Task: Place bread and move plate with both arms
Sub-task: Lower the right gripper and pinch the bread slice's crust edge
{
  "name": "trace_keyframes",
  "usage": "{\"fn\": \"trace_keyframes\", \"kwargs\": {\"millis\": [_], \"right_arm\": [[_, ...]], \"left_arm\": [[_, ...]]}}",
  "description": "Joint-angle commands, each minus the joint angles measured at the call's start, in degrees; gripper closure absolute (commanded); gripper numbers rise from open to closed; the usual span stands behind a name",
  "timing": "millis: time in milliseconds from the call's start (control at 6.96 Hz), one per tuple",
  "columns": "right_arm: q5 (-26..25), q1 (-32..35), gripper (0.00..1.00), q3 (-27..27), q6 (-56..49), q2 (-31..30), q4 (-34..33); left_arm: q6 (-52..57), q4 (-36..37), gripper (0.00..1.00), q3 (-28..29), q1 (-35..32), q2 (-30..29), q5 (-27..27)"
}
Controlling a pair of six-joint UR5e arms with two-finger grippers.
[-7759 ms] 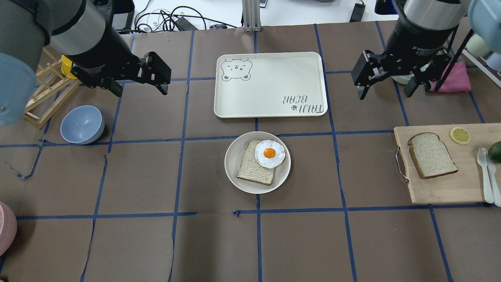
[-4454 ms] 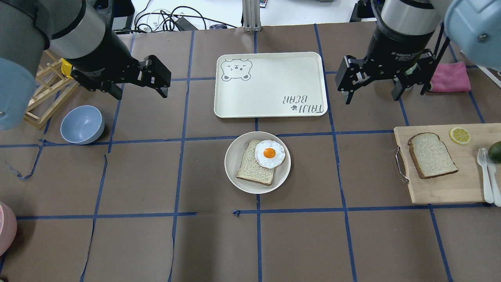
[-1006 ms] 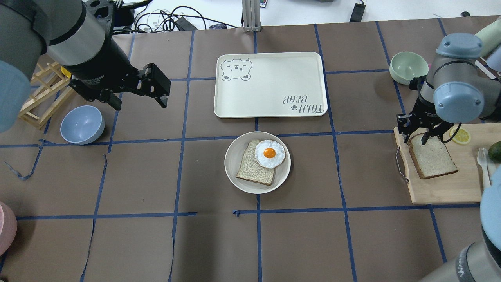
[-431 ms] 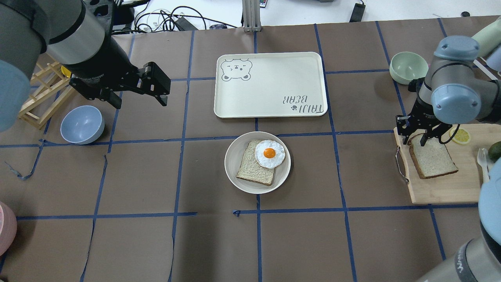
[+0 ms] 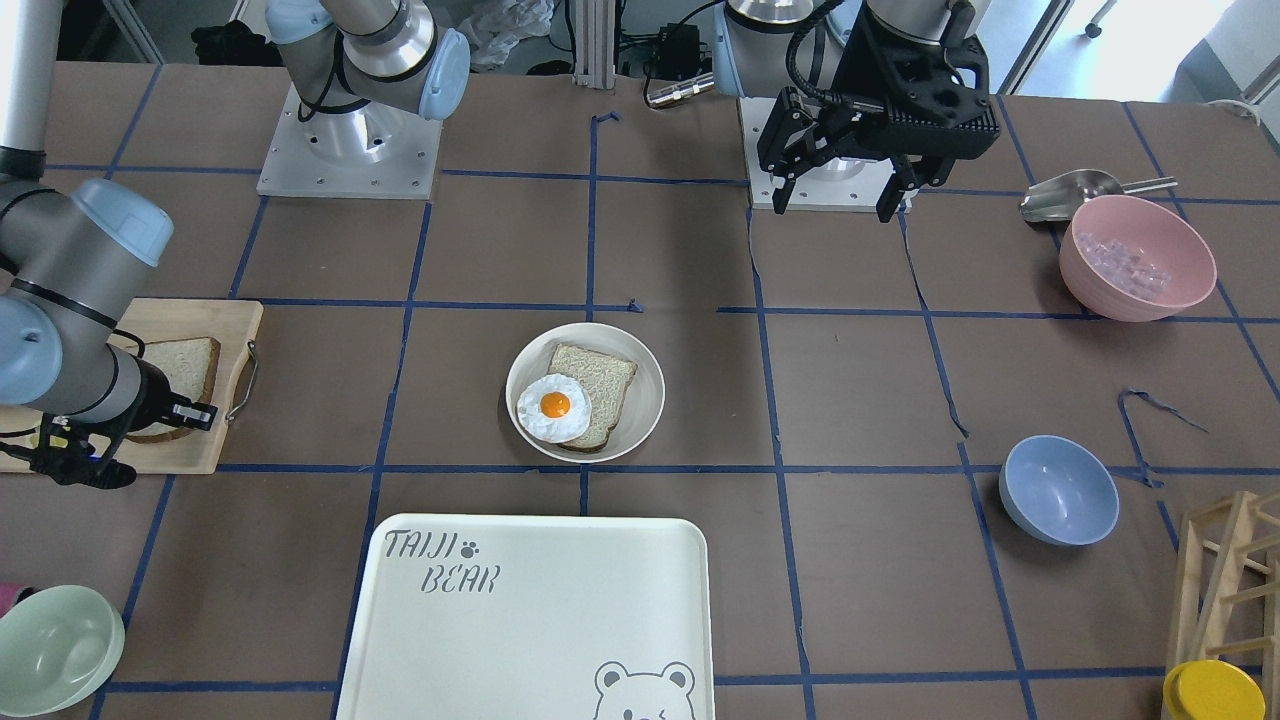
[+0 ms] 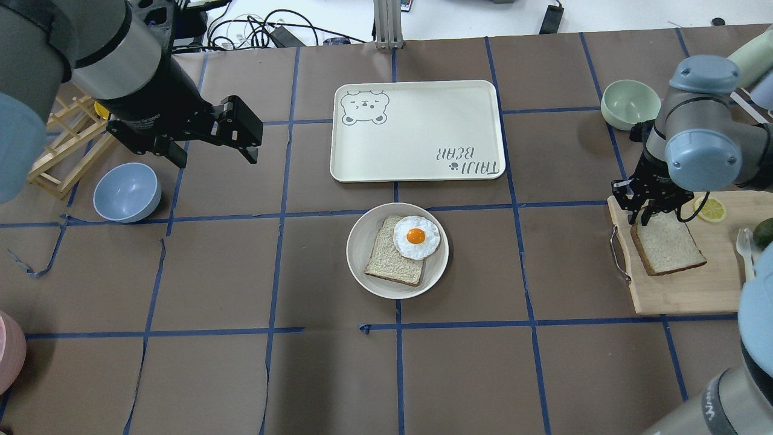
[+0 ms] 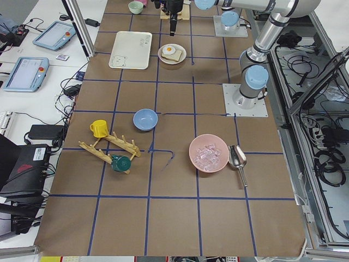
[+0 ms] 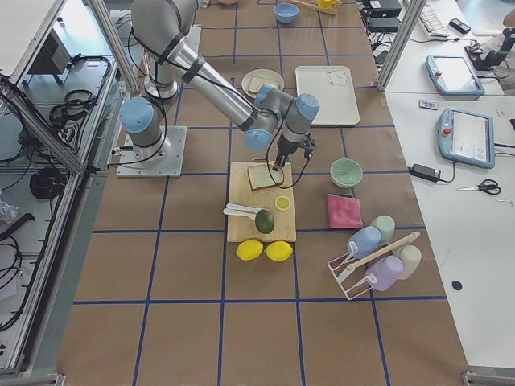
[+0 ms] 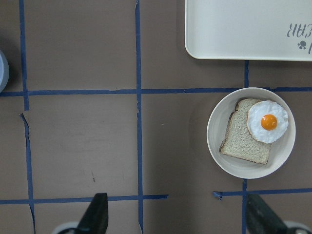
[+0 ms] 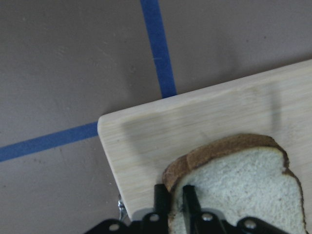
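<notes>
One plate (image 6: 359,249) holds beige slice (image 6: 386,261) plus egg (image 6: 416,237); tray (image 6: 416,130) reads "TAIJI BEAR"; right hand (image 6: 646,220) pinches bread (image 6: 669,244), left hand (image 6: 216,158) wide.

Your left arm (image 6: 115,48) and right arm (image 6: 694,115) were silver-grey tubes with pale blue caps (image 6: 700,154) on the joints, each rising from a square silver base plate (image 5: 300,170) dotted with screws. Both ended in black two-finger tools: the left gripper (image 6: 216,158) bore small white lettering, and a thin black cable (image 6: 690,220) looped beside the right gripper (image 6: 646,222).
</notes>
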Motion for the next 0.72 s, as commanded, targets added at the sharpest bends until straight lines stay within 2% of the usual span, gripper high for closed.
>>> {"fn": "trace_keyframes", "kwargs": {"millis": [0, 144, 575], "right_arm": [[-2.1, 0.0, 1.00, -0.3, -1.1, -0.7, 0.9], [-3.4, 0.0, 1.00, -0.5, -1.2, -0.7, 1.5], [-2.6, 0.1, 1.00, -1.0, -0.5, -3.1, 5.4]], "left_arm": [[0.0, 0.0, 0.00, -0.1, 0.0, 0.0, 0.0], [0.0, 0.0, 0.00, -0.1, 0.0, 0.0, 0.0], [0.0, 0.0, 0.00, -0.1, 0.0, 0.0, 0.1]]}}
